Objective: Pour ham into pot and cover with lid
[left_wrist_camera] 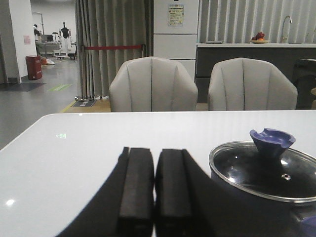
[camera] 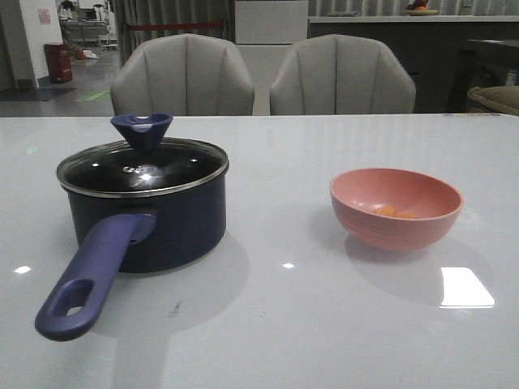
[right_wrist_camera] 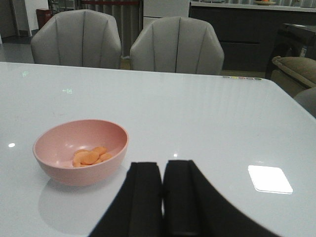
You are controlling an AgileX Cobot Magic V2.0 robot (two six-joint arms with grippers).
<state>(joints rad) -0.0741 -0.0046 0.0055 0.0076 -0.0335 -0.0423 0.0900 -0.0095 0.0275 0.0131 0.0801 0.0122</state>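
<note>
Light falls on me from overhead, dim and grey. The glossy bench [camera: 324, 340] throws back a hard white rectangle of glare near the pink bowl [camera: 396, 207], plus small bright specks. Highlights sparkle on the lid [camera: 143, 168]. Soft shadows spread beneath bowl and pot [camera: 154, 223]. My left pincer [left_wrist_camera: 154, 197] and right pincer [right_wrist_camera: 163, 197] read as near-black, slightly soft silhouettes.

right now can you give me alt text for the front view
A dark navy pot with its glass lid on sits at the left of a white table, purple handle toward the camera. At the right, a pink bowl holds a few orange ham chunks.
</note>
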